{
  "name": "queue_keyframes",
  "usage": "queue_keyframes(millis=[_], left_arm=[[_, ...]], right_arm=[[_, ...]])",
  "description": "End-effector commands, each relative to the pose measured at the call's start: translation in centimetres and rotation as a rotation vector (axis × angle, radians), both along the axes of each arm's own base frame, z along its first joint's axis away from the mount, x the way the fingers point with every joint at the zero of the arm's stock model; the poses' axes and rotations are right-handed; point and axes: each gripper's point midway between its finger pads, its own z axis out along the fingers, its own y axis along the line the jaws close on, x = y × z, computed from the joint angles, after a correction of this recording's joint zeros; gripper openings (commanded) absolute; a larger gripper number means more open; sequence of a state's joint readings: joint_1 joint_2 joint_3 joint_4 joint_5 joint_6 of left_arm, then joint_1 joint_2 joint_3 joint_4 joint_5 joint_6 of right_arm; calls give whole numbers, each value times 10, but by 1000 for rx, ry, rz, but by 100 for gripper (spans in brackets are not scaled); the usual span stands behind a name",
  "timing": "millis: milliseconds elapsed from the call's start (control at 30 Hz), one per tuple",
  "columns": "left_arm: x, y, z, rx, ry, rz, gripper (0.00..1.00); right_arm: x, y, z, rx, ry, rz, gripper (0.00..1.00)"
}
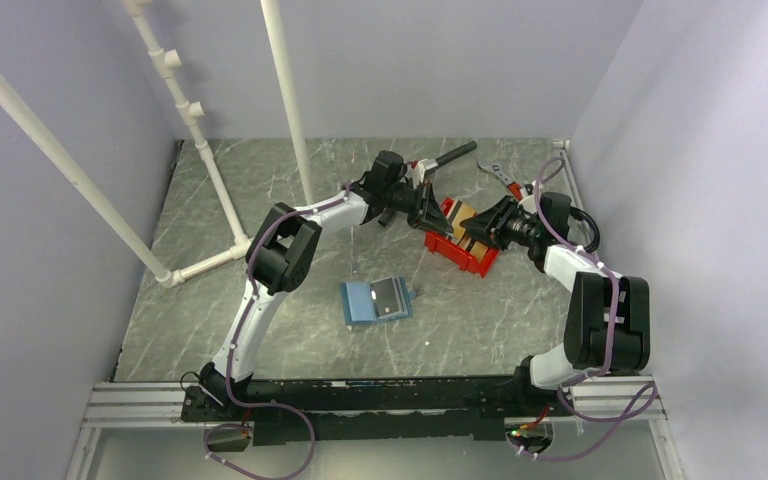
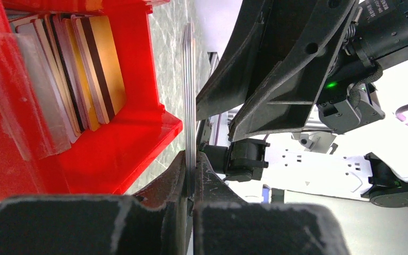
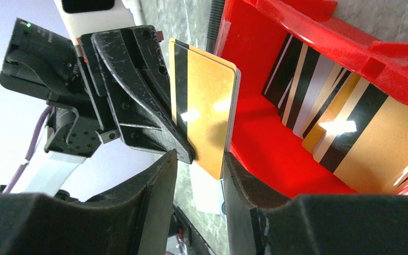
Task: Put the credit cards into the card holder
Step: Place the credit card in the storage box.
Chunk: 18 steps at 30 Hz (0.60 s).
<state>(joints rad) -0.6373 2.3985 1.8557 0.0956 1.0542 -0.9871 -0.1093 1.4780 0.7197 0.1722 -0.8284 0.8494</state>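
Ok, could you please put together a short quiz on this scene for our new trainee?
1. True or false: the blue wallet lies on the table, outside the red bin.
2. Which end effector pinches the thin stack of cards? A the left one; B the right one; C neither.
3. What fills the red bin?
Key: 1: true. 2: A, the left end effector is shut on them. 3: more cards, standing on edge.
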Motion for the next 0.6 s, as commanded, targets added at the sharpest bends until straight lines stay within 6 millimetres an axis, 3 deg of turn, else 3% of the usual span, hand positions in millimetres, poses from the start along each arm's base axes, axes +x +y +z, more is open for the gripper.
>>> queue_keyframes(millis=[0,367,567], left_arm=[[-18,-7,29,-89,-31,-73,0],[-26,-6,13,-62,-6,-85,0],[-28,-8,13,-58,-10,-90,0]], right_arm=[[13,1,19,34,-95,8,40],[16,-7,46,53,-157,-1,38],[16,-4,47,78,-167,8,34]])
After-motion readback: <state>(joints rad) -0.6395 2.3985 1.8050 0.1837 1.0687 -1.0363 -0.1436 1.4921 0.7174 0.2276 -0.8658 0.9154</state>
